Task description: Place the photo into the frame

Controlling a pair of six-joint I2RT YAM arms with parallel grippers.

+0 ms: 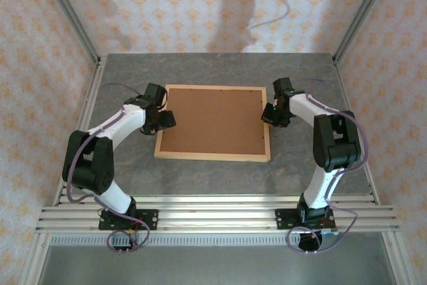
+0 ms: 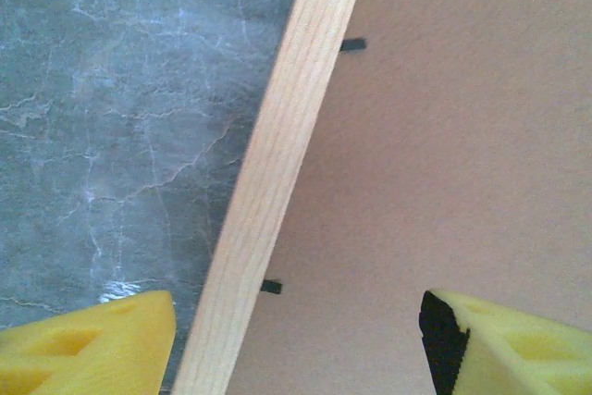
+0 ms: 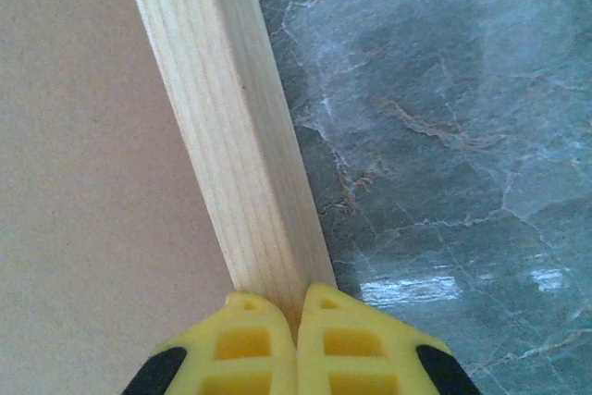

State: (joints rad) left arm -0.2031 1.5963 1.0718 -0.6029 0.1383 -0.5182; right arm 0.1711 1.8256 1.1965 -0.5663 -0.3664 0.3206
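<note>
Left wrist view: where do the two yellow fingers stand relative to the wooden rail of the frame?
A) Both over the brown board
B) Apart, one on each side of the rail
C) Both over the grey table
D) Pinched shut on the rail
B: the left gripper is open, one finger over the grey table, the other over the brown backing board, with the rail of the frame between them.

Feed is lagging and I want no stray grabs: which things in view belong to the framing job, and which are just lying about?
Job:
- frame, back side up
- brown backing board inside it
- black tabs at its edge
- left gripper, jaws open astride the left rail
- right gripper, jaws shut at the right rail

Just there:
- grey table
- patterned walls
</note>
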